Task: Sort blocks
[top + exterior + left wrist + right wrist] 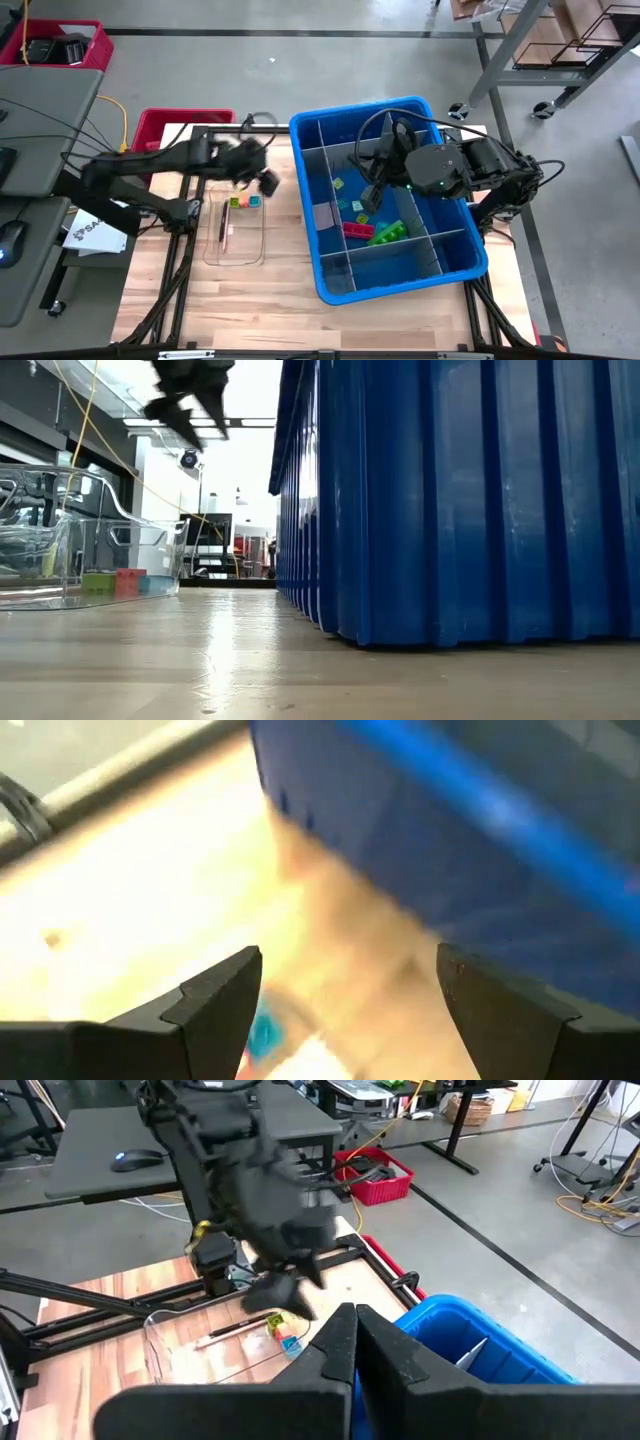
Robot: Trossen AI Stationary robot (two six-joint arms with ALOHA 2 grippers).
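Our left gripper (268,181) hangs in the air with its two dark fingers spread wide and nothing between them. It sits just right of the clear plastic tray (258,250) on the wooden table (290,320), in the gap between that tray and the large blue plastic bin (305,135). Seen from the right wrist, the left gripper (278,1292) is lifted above the tray's far end.

Three small cube-like blocks (243,201), green, red and teal, lie side by side at the far end of the tray, just left of the left gripper. From table height the same row of blocks (122,582) shows through the tray's clear wall.

Our right gripper (372,197) reaches high over the bin from the right, fingers pressed fully together and holding nothing we can make out. Well below it lie the unsorted blocks (352,208), loose pieces in yellow, green, pink and teal in the bin's middle compartments. A longer pink piece (357,230) and a green one (384,234) lie end to end, running left to right, just nearer than the gripper tip.

We judge the right gripper the better placed over the loose blocks. The left gripper would have to cross rightward over the bin wall to reach them.
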